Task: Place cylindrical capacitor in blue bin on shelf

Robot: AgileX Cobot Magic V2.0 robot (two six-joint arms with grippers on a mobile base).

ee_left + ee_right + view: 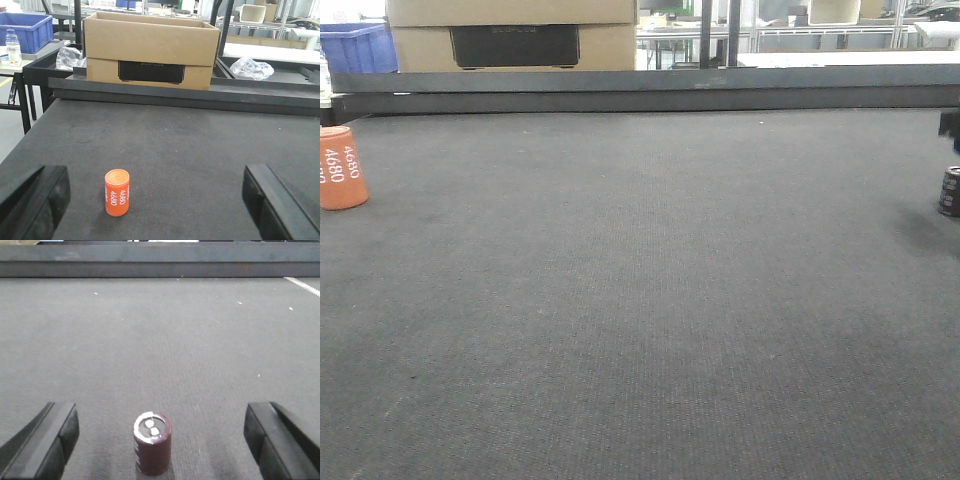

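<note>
1. Capacitor [152, 445] stands upright, terminals up, on the dark mat [160, 340], centred between the right gripper's [161, 412] wide-spread fingers; this arm is nearer.
2. Left gripper [155, 175], equally spread and holding nothing, faces an orange cell [117, 192].
3. Blue bin [25, 30] sits far left beyond the table, possibly the target.

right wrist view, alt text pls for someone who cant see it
A dark maroon cylindrical capacitor stands upright on a grey mat, between the two black fingers of the open right gripper, touching neither. A dark rail crosses the far edge.
</note>
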